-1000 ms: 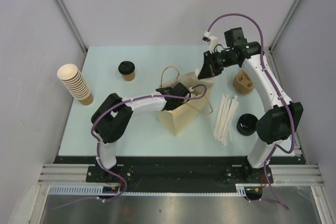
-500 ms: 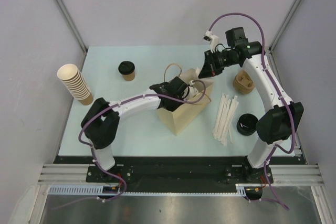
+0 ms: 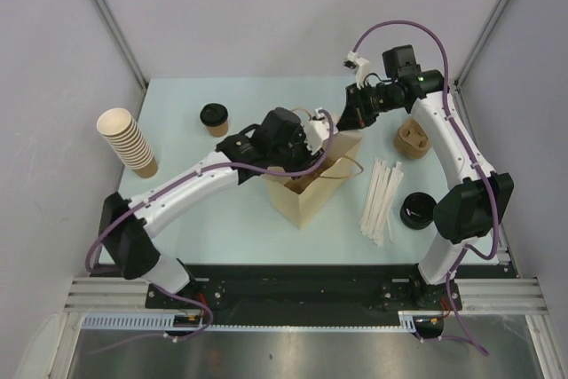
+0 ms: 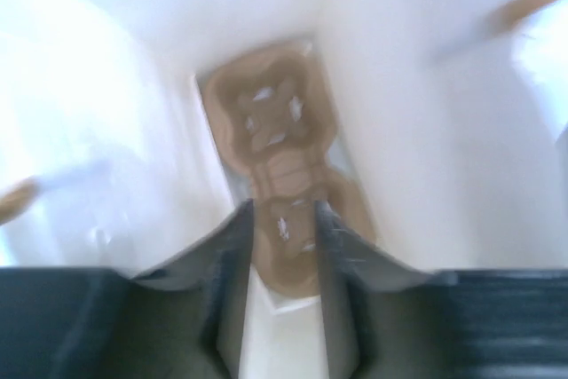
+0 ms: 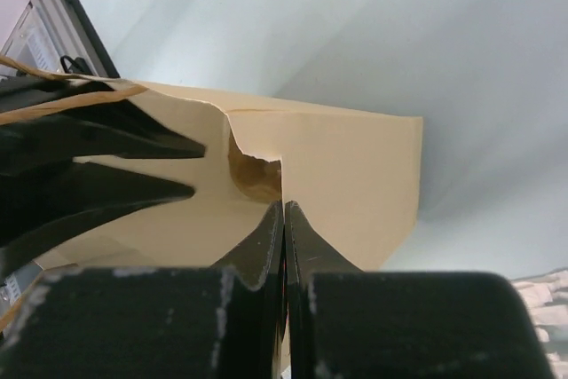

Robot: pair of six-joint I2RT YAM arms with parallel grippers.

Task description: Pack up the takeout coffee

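A small tan paper cup [image 3: 213,120] with a black lid on it stands at the table's back left, far from both grippers. One brown pulp carrier [image 4: 277,144] lies flat at the bottom of the tan paper bag [image 3: 306,194]. My left gripper [image 4: 284,215] hovers over the bag's mouth [image 3: 309,144], jaws apart, the carrier's near end showing between them, blurred. My right gripper [image 5: 284,208] is shut on the bag's far rim [image 3: 348,118], holding it up. A second carrier [image 3: 411,139] sits on the table at the right.
A tall stack of nested tan cups [image 3: 130,141] leans at the far left. White stirrers [image 3: 380,191] and a black lid [image 3: 414,210] lie right of the bag. The bag's cord handles [image 3: 346,170] hang over its sides.
My left arm has risen out of the bag and its jaws have parted, leaving the carrier on the bag's bottom. The right gripper has kept its hold on the rim.
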